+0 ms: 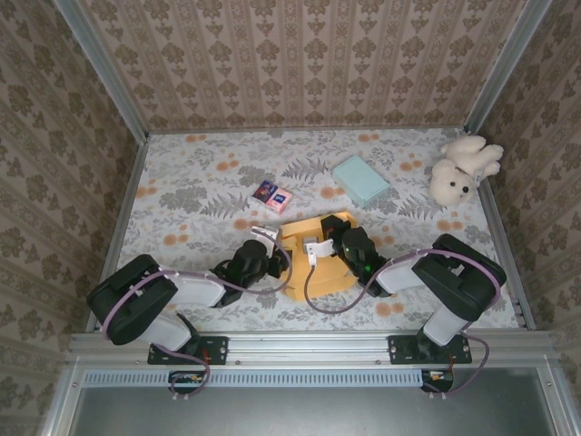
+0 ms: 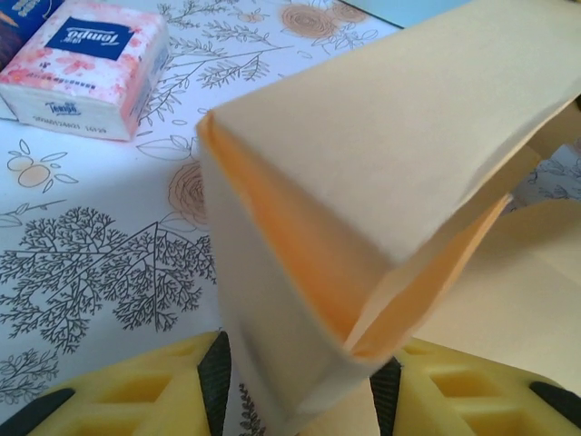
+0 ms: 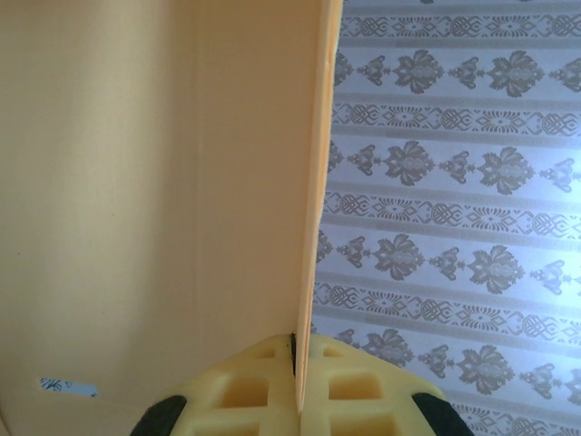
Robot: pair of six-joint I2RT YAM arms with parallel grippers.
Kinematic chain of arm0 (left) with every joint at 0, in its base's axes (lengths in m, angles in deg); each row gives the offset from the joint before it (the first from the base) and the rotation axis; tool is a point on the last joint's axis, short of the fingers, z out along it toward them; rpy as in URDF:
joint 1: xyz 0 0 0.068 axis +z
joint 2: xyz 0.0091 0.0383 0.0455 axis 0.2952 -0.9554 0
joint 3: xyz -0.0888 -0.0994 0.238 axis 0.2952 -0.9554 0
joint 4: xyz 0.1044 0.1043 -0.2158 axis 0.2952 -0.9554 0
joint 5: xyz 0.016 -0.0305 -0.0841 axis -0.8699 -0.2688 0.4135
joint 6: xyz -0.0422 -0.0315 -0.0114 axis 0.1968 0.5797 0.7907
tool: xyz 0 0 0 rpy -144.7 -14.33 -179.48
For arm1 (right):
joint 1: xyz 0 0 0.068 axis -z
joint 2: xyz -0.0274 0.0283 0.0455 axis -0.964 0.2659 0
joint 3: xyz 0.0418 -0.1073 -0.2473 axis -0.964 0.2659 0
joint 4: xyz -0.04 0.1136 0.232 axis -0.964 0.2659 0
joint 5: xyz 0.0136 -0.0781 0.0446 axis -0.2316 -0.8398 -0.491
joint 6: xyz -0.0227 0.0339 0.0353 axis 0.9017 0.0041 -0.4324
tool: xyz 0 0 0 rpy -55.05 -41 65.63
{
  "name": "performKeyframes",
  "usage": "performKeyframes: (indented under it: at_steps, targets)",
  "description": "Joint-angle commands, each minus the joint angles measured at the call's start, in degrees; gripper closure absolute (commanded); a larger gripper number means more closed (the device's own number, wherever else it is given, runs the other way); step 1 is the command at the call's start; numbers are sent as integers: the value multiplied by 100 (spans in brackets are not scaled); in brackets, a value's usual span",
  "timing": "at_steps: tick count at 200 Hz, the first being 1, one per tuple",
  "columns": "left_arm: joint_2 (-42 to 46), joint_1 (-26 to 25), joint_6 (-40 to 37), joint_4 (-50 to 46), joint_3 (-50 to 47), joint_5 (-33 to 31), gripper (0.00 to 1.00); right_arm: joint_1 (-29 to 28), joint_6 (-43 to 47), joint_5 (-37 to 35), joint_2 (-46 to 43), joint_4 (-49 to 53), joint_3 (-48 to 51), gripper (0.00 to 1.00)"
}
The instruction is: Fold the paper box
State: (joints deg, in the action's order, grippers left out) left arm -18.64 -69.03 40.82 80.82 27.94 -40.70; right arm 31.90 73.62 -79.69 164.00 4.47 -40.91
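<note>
The yellow-orange paper box lies half-folded on the flowered table between both arms. My left gripper is at the box's left side. In the left wrist view a raised, doubled-over wall of the box stands between the yellow fingers of that gripper; the jaws are wide apart, with a strip of table showing beside the left pad. My right gripper is over the box's far right part. In the right wrist view it is shut on the thin edge of an upright box panel.
Two tissue packs lie just beyond the box; one is near the left gripper. A pale blue flat box and a white teddy bear are at the far right. Patterned walls enclose the table.
</note>
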Motion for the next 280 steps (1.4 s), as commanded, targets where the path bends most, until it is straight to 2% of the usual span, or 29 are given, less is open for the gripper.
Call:
performKeyframes:
  at_steps: [1, 80, 138, 169, 204, 218, 238, 280]
  targets:
    - [-56, -104, -150, -56, 213, -411, 53, -81, 128, -166, 124, 61, 159, 100]
    - [-168, -276, -230, 35, 197, -892, 60, -124, 66, -259, 204, 140, 148, 100]
    - [-647, -296, -42, 48, 549, -1363, 64, -130, -145, -319, 274, 140, 132, 100]
    - [-963, -368, 211, -129, 798, -1912, 71, -132, -185, -345, 285, 149, 119, 100]
    - [-1337, -378, 408, -284, 1010, -2401, 74, -134, -265, -357, 256, 213, 106, 100]
    - [-1459, -379, 556, -480, 1110, -2658, 78, -136, -280, -361, 255, 236, 106, 100]
    - [-1519, -387, 1101, -1391, 1363, -3341, 83, -132, -293, -381, 241, 259, 98, 100]
    - [-1502, -362, 1513, -2166, 1480, -4105, 87, -106, -363, -481, 241, 287, 54, 100]
